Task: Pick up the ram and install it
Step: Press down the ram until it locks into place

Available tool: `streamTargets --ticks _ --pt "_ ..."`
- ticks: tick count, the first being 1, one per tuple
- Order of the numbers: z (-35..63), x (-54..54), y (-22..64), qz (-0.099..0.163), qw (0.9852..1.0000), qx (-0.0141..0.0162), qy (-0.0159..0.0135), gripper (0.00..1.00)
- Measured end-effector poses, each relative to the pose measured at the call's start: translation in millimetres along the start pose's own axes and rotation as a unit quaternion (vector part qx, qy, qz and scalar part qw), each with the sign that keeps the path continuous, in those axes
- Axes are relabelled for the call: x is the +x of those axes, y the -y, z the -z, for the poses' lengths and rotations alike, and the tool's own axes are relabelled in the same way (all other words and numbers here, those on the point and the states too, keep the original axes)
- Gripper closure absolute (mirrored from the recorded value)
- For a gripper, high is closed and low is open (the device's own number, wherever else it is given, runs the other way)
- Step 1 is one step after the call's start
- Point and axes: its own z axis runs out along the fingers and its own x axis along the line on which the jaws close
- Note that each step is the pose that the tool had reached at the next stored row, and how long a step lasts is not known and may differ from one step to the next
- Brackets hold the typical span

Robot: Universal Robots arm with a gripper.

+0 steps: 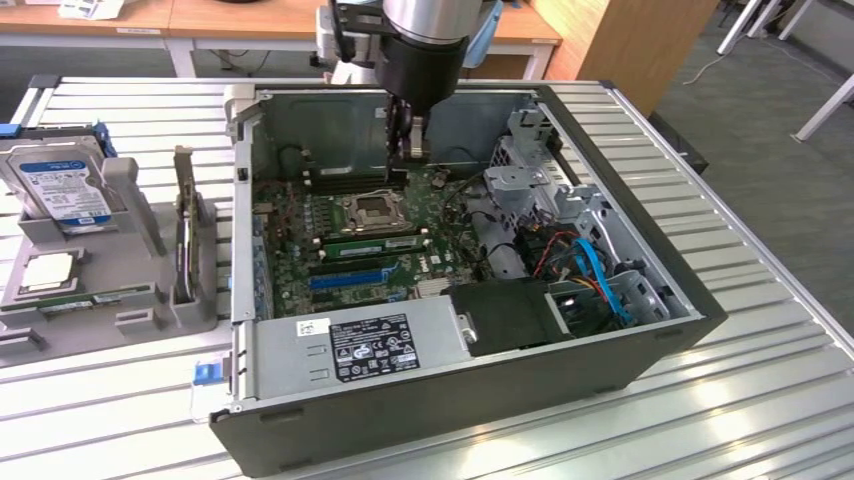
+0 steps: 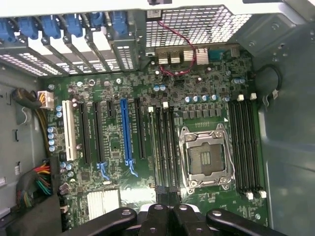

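Observation:
A ram stick (image 1: 96,298), green and narrow, lies flat in the grey holder (image 1: 134,322) at the exterior view's left, outside the case. My gripper (image 1: 407,150) hangs inside the open computer case (image 1: 467,400), above the motherboard (image 1: 296,232) and far from that stick. In the wrist view the gripper (image 2: 170,215) is shut, and I see nothing between its black fingers (image 2: 156,216). It lines up with the long black slots (image 2: 165,147) beside the empty CPU socket (image 2: 204,157). A green strip (image 1: 374,241) shows along those slots. The slots (image 2: 246,142) on the socket's other side are empty.
The holder also carries a hard drive (image 1: 60,185), a CPU chip (image 1: 47,270) and an upright expansion card (image 1: 184,225). Inside the case are the power supply (image 1: 360,345), a drive cage (image 1: 534,190), blue and orange cables (image 1: 594,270) and a blue slot (image 2: 125,132).

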Motion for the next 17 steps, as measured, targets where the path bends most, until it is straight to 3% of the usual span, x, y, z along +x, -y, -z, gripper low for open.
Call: streamTargets --ticks 8,17 --pt "0.0 0.0 0.0 -0.051 0.9987 0.0027 0.0022 0.9" --pt "0.0 0.0 0.0 -0.104 0.9945 0.0056 0.0046 0.9"
